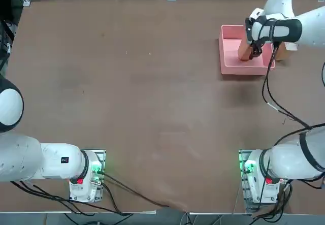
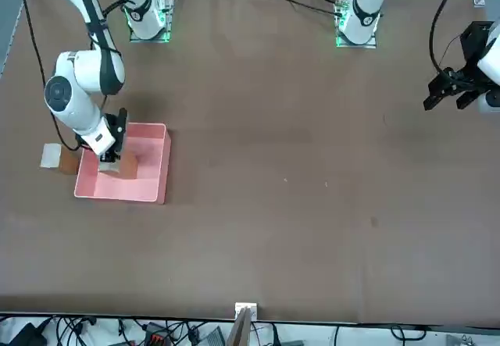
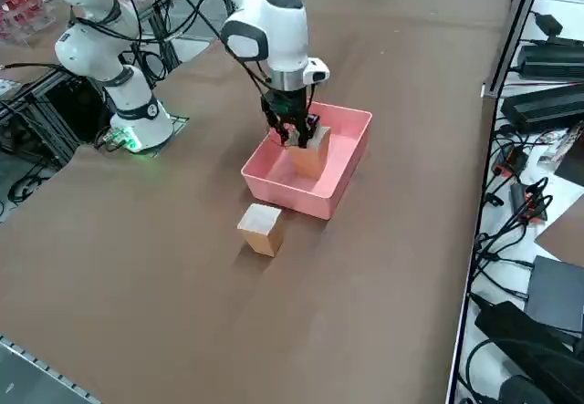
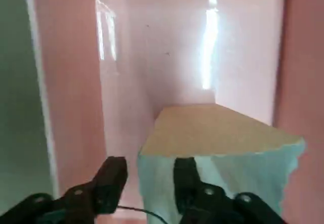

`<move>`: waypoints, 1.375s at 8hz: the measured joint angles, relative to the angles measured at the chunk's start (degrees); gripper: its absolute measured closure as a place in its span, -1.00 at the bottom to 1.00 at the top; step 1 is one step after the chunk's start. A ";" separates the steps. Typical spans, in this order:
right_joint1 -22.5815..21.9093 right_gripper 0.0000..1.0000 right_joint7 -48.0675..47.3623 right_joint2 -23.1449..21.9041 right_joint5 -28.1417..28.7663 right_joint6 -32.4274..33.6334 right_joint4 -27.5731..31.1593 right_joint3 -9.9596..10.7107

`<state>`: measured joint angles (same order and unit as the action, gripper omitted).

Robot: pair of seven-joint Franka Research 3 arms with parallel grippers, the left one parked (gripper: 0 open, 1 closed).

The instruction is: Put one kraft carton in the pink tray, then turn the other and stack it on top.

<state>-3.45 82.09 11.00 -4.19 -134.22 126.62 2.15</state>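
One kraft carton stands on the floor of the pink tray, near its middle. My right gripper hangs low over that carton, open. In the wrist view the carton has one top edge lying between the parted black fingers, against pink tray floor. The other kraft carton rests on the table just outside the tray, on the side nearest the table's right edge.
The tray sits at the far right of the brown table, close to its right edge. Cables trail from the right arm across the table between the tray and the arm's base. Power bricks and cables lie on the floor past the far edge.
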 joint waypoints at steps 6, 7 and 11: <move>1.08 -1.00 -0.03 -3.06 6.12 31.78 -19.86 0.27; 2.92 -1.00 -0.81 -3.06 6.60 33.35 -21.70 0.43; 14.56 -1.00 -17.23 -1.44 7.52 33.47 -22.53 1.14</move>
<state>11.11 64.86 9.56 3.33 -100.75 104.08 3.29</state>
